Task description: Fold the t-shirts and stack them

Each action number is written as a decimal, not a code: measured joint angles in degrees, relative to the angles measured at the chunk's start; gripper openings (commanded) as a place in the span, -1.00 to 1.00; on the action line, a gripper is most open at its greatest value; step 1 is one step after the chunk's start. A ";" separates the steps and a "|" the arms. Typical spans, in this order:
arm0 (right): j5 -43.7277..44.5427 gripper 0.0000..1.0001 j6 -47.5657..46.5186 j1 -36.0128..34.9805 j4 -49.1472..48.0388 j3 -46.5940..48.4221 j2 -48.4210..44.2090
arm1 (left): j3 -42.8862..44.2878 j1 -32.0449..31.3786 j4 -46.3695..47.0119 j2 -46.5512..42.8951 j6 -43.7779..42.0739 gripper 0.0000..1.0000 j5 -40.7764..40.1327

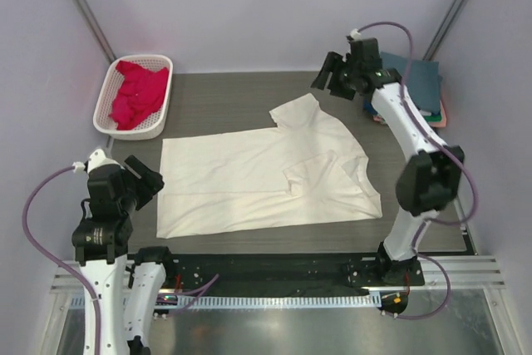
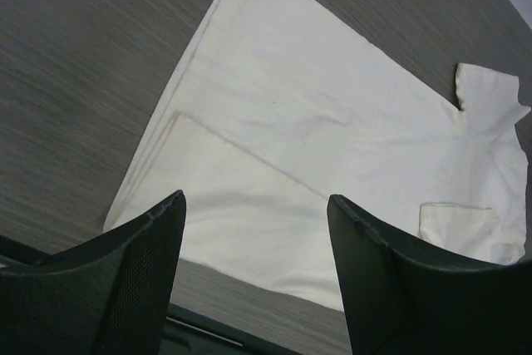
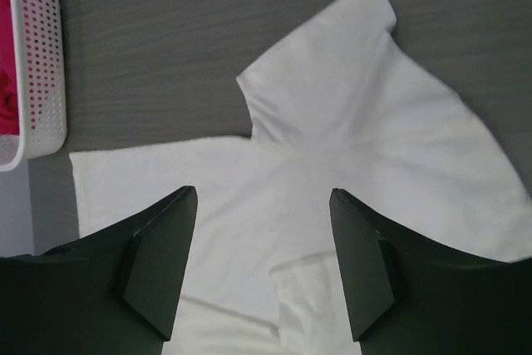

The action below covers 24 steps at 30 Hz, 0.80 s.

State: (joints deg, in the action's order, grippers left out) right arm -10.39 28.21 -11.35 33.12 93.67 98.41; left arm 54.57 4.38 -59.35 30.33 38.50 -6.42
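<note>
Left gripper (image 2: 258,205) and right gripper (image 3: 263,197) hang spread and empty over your part-folded cream t-shirt (image 1: 249,180); next, probably pinch its far sleeve.

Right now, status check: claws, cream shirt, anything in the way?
Left claw open, empty, at hem end. Right claw open, empty, past far sleeve. Cream t-shirt flat, near side folded in. Basket, folded stack clear of it.
</note>
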 measured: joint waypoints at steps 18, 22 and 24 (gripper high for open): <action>15.43 0.43 -15.80 -2.47 4.31 52.70 55.10 | -6.25 -0.09 9.46 -2.14 -4.28 0.32 4.48; 16.90 0.42 -15.87 -4.22 2.99 51.71 56.26 | -6.25 -0.09 9.53 -1.57 -4.31 0.32 4.52; 17.46 0.34 -15.76 -4.90 2.27 51.10 56.26 | -6.25 -0.09 9.55 -1.25 -4.31 0.32 4.52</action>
State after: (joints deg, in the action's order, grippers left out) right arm 7.07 12.45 -16.25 35.40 144.77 154.67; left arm 48.31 4.29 -49.80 29.08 34.20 -1.89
